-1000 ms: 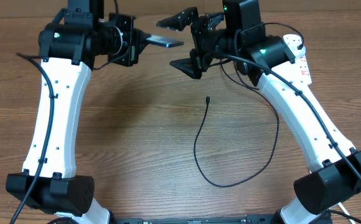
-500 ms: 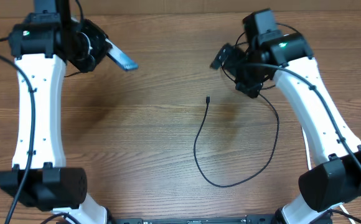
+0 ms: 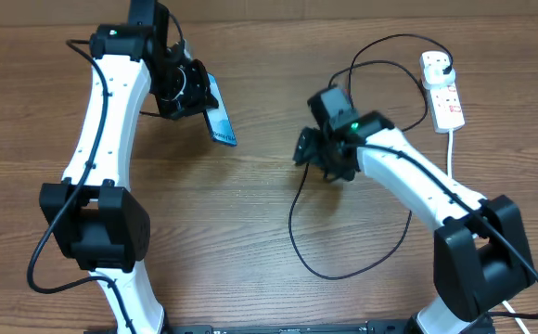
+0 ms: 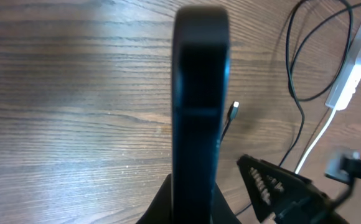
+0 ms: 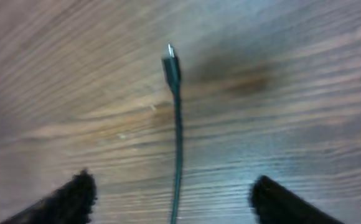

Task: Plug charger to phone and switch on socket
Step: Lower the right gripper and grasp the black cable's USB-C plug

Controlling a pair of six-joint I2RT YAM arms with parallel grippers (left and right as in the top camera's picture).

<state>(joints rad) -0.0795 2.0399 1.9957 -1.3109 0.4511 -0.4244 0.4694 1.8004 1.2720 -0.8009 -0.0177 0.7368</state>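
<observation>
Tabletop point(image 3: 250, 223) of brown wood grain carries the whole job, and the socket point(image 3: 447, 95), a white strip with red markings, lies at its far right, well apart from both grippers; its switch is too small to read. The phone point(image 3: 220, 119) is off the wood, clenched by one long edge in the left gripper point(image 3: 202, 100) at the far left and tilted down toward the middle, teal screen showing from overhead. The charger point(image 3: 343, 275) trails as a thin black loop across the near right, its far end running up to the top of the socket, its free end lying flat under the right gripper point(image 3: 320, 158). In the right wrist view those jaws stand released, one finger on each side of the cable, neither touching it, the connector tip point(image 5: 170, 61) a little ahead of them. Picking up the cable looks to be the step in hand. The risks sit in that small tip: a pinch taken this far behind it could leave it drooping or twisted, so it meets the phone's port askew; fingers scraping the wood could flick the light cable aside; a lift against the loop could tug at the socket end.
</observation>
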